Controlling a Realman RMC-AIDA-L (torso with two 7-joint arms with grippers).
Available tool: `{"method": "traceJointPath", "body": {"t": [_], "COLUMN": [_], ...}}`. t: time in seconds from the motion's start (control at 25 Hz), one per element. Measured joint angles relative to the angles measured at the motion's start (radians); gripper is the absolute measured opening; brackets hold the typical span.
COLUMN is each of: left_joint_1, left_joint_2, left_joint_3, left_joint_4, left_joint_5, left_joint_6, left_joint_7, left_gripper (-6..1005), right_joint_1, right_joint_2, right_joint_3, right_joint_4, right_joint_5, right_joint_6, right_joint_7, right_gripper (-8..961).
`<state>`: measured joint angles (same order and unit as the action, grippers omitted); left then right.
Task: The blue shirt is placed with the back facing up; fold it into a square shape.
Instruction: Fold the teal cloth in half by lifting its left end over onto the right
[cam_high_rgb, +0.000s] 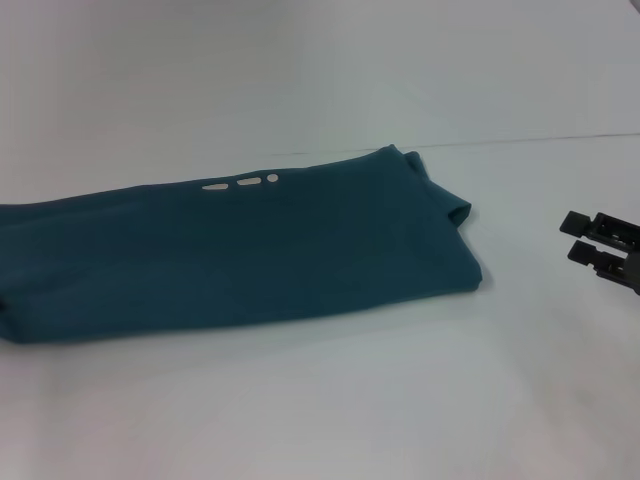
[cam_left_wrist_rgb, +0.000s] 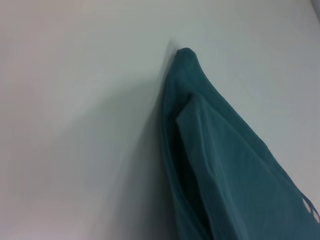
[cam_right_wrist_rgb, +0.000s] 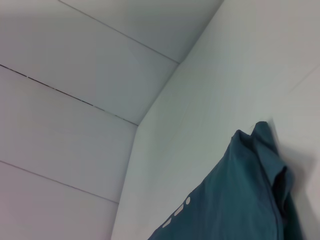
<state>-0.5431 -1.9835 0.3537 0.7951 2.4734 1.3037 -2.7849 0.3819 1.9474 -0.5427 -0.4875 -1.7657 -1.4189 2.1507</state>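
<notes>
Folded lengthwise into a long band, the blue shirt (cam_high_rgb: 240, 245) is laid across the table (cam_high_rgb: 320, 410), awaiting crosswise folds; the right gripper (cam_high_rgb: 580, 238) is held aside, fingers slightly spread; the left gripper is unseen

The dark teal-blue cotton shirt (cam_high_rgb: 260, 250) is seen as soft, matt cloth; the white worktop (cam_high_rgb: 330, 400) is seen as smooth and matt.
</notes>
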Motion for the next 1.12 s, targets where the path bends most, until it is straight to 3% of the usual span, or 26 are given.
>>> {"method": "traceJointPath", "body": {"t": [0.2, 0.4, 0.68, 0.76, 1.12], "left_joint_1": [0.002, -0.006, -0.104, -0.141, -0.315], "left_joint_2": [0.000, 0.000, 0.000, -0.006, -0.075], "left_joint_3": [-0.004, -0.006, 0.007, 0.020, 0.192], "left_joint_4": [0.001, -0.008, -0.009, -0.009, -0.020], "left_joint_5": [-0.031, -0.188, -0.330, -0.348, -0.431], "left_joint_6": [0.008, 0.058, 0.136, 0.141, 0.070], "left_joint_7": [0.009, 0.019, 0.017, 0.017, 0.033], "left_gripper": [93, 98, 105, 107, 117], "right_joint_1": [0.000, 0.000, 0.002, 0.003, 0.001], "right_joint_2": [0.000, 0.001, 0.003, 0.003, 0.003], "right_joint_3": [-0.004, -0.006, -0.009, -0.010, -0.010], "right_joint_4": [0.000, 0.000, 0.000, 0.000, 0.000], "right_joint_5": [-0.001, -0.001, -0.001, -0.002, -0.002], "right_joint_6": [0.000, 0.000, 0.000, 0.000, 0.000], "right_joint_7": [0.000, -0.004, -0.009, -0.010, -0.011], "right_gripper": [706, 707, 707, 707, 707]}}
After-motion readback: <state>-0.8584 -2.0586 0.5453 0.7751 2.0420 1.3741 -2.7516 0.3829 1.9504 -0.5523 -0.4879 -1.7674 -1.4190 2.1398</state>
